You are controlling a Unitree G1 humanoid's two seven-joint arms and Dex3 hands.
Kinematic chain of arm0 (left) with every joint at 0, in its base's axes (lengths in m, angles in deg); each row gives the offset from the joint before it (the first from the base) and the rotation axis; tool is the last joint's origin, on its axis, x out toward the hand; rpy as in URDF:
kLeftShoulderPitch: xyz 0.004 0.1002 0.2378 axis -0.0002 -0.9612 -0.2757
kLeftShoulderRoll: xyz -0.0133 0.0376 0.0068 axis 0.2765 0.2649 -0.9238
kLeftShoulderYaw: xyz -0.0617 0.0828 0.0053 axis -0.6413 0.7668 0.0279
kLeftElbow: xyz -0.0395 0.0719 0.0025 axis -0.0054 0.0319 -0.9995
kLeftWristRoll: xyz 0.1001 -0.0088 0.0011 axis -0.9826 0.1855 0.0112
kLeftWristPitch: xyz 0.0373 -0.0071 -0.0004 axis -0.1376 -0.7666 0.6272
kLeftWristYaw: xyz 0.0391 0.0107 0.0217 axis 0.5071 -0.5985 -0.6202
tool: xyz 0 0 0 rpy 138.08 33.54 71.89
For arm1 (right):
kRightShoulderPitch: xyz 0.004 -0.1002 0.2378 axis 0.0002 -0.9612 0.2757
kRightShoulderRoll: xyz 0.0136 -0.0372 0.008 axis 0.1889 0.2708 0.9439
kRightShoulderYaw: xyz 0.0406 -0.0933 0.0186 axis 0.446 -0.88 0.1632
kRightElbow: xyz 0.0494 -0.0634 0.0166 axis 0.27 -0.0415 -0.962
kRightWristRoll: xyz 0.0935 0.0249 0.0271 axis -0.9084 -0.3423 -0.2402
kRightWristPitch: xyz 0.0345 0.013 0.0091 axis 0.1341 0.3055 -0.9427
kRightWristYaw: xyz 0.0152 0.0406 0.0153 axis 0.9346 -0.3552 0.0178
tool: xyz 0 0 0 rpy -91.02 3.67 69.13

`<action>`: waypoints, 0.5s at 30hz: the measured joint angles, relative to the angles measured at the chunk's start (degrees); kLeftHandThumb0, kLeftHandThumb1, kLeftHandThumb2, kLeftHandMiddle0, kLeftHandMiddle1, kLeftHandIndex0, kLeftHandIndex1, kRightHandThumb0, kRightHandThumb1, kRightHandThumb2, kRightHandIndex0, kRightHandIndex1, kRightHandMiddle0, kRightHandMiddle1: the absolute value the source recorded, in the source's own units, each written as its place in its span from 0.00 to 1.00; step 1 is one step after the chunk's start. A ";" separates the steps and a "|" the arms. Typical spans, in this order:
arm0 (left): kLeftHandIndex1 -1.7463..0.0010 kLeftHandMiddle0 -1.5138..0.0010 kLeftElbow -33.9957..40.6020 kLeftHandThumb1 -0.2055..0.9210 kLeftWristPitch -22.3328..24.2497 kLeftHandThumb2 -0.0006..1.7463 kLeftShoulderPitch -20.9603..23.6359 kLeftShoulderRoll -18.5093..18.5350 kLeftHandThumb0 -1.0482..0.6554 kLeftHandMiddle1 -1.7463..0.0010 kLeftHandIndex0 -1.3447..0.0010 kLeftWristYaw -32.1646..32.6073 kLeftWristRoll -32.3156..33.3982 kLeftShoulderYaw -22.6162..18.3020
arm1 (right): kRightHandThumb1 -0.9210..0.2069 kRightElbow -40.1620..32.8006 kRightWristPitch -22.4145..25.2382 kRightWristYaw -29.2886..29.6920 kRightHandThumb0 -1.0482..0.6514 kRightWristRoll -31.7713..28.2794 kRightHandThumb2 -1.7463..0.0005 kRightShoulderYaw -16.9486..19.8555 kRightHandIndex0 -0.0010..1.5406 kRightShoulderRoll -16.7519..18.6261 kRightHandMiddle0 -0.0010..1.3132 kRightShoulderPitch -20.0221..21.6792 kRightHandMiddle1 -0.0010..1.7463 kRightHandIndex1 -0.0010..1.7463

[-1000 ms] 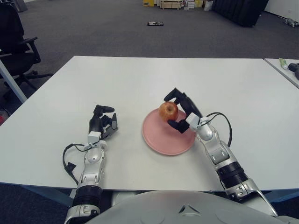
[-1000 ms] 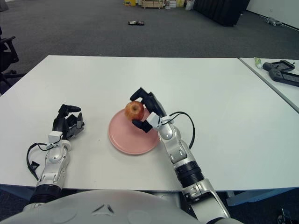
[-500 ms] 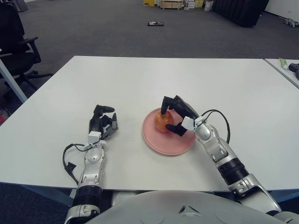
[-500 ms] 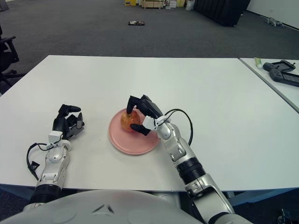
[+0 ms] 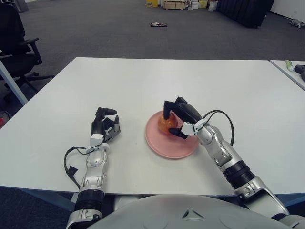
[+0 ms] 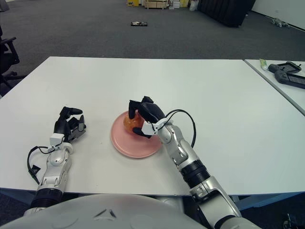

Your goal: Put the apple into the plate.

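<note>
Two hands show over the white table. Near the centre of the frame, the right hand reaches over the pink plate, its dark fingers wrapped around the apple. One finger curls over the apple's upper left side, another closes under it on the right, so the fruit is grasped from the side. The apple sits low within the plate's upper half; whether it touches the plate's surface cannot be told. The right forearm runs down toward the lower right of the frame, with a black cable looping beside the wrist. The left hand shows in the lower left, well apart from the plate, its fingers curled inward and holding nothing. An office chair stands on the grey floor at the upper left.
</note>
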 measured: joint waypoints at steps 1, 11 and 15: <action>0.00 0.46 0.00 0.75 0.00 0.53 0.00 0.00 0.39 0.00 0.72 0.00 0.00 0.00 | 0.33 -0.14 0.02 -0.37 0.61 -0.01 0.42 0.02 0.30 -0.11 0.19 0.00 0.99 0.97; 0.00 0.47 -0.34 0.74 -0.95 0.53 0.01 0.00 0.38 0.00 0.72 -0.02 0.08 0.02 | 0.20 -1.03 -2.31 -2.39 0.18 -0.45 0.60 0.15 0.01 -2.38 0.01 -0.34 0.40 0.33; 0.00 0.47 -0.71 0.74 -1.55 0.54 0.05 0.00 0.38 0.00 0.72 -0.02 0.07 0.05 | 0.17 -2.65 -2.43 -4.09 0.12 -0.98 0.65 0.72 0.00 -3.90 0.00 -1.38 0.18 0.10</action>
